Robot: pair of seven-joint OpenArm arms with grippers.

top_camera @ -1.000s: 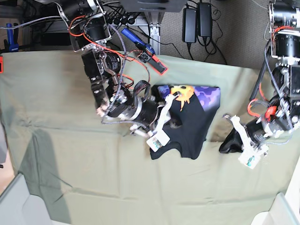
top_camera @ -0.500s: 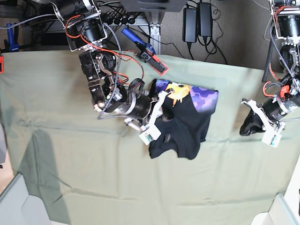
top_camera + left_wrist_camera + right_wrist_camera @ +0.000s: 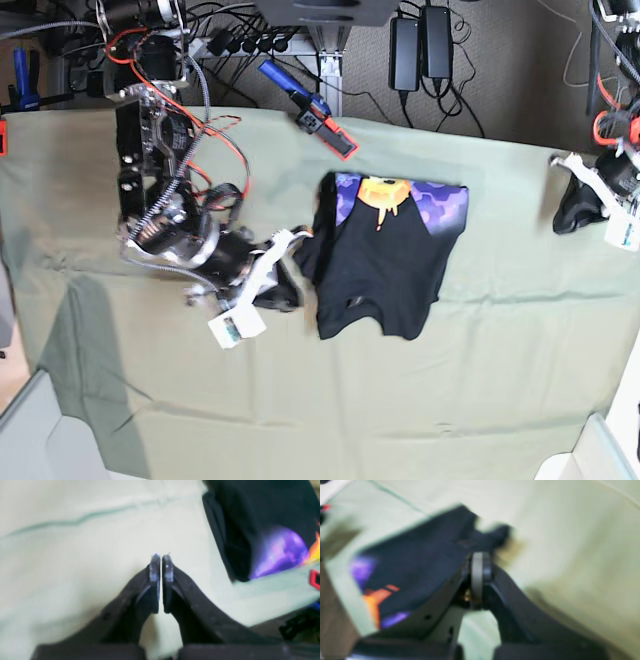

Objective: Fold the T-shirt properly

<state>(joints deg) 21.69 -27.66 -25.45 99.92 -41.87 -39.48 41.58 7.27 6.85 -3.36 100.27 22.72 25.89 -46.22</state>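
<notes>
Surroundings: a pale green cloth (image 3: 300, 400) covers the whole table; beyond its far edge lie black power bricks (image 3: 420, 45) and tangled cables on grey carpet, and a blue-handled tool with a red and black head (image 3: 310, 105) rests on the cloth's far edge, just beyond the shirt.
T-shirt: the black short-sleeved soft fabric T-shirt (image 3: 385, 255) lies folded compactly on the cloth between the two arms, with its purple patterned print and orange-yellow graphic showing along the far edge.
Right gripper: the black right gripper (image 3: 480, 562) is clamped together with nothing between its tips; the shirt lies just ahead and to its left in the wrist view, which is blurred, so contact with the fabric's near edge cannot be judged. In the base view it (image 3: 285, 290) sits close beside the shirt's edge.
Left gripper: the black left gripper (image 3: 161, 565) is pressed closed and empty, with only bare green cloth ahead of it; the shirt lies well off to its upper right. In the base view it (image 3: 580, 205) hangs at the table's edge, well apart from the shirt.
In the way: nothing lies between either gripper and the shirt.
Containers: pale bin corners (image 3: 45, 430) show at the near edge; their contents are hidden.
</notes>
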